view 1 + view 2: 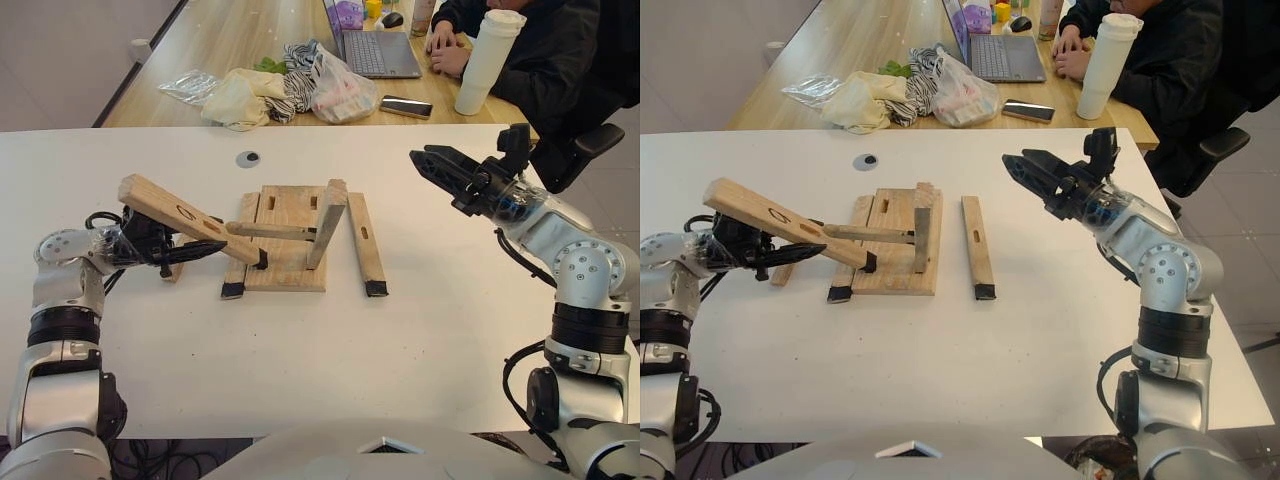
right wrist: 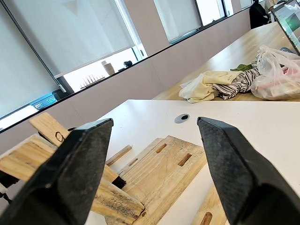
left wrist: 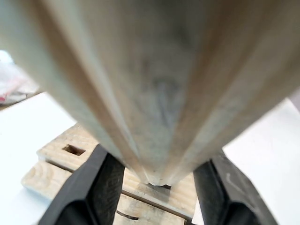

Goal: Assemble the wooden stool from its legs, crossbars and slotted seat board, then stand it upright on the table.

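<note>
Left claw (image 1: 205, 250): you've got it clamped on a leg (image 1: 165, 212), fingers (image 3: 89, 187) on both sides of the wood. It sits low over the table's (image 1: 330, 350) left side.
Held leg: tilted, upper end up and out to your left. The black-capped lower end is down at the left edge of the seat board (image 1: 290, 270).
Seat board: flat on the table, about centre, slots facing up.
Crossbar (image 1: 270, 231): a thin stick, roughly level above the board. It runs from the held leg across to a second leg (image 1: 328, 225). Whether its ends are seated you can't tell.
Second leg: stands up from the board, leaning a little.
Third leg (image 1: 366, 245): flat on the table just right of the board, black cap toward you, slot showing.
Fourth leg (image 1: 236, 280): flat along the board's left edge, black cap toward you, partly under the held leg.
Wood piece (image 1: 175, 270): on the table below the left claw, mostly hidden. You can't tell which part it is.
Right claw (image 1: 422, 157): spread wide, nothing in it. It hangs above the table's right side, well apart from the wood, tips pointing toward the board.
Grommet (image 1: 248, 158): in the tabletop beyond the board.
Behind: a wooden desk (image 1: 200, 40) with bags (image 1: 340, 90), a phone (image 1: 406, 106) and a laptop (image 1: 375, 50).
</note>
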Action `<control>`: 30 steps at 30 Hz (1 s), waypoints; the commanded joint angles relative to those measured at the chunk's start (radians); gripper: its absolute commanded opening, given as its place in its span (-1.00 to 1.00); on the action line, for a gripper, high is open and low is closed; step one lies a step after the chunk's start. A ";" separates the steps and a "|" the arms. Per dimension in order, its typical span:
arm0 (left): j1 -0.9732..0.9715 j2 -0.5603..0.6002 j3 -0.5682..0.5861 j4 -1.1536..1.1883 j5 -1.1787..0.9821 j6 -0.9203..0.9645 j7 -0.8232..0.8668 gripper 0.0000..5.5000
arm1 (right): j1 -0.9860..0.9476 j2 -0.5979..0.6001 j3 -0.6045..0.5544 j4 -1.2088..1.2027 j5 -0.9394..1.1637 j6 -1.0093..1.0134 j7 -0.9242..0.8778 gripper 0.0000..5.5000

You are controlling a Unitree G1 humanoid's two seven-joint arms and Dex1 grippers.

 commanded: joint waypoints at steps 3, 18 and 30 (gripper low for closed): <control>-0.016 0.050 -0.178 0.131 0.257 -0.111 0.003 -0.27 | -0.007 0.007 0.002 0.014 -0.021 -0.017 -0.007 0.20; -0.211 0.201 -0.476 0.115 0.125 -0.057 -0.011 -0.27 | 0.014 0.021 0.008 0.023 -0.043 -0.022 -0.028 0.20; -0.109 0.105 -0.450 0.042 0.005 0.066 -0.009 -0.28 | 0.031 0.020 0.019 0.032 -0.056 -0.036 -0.031 0.20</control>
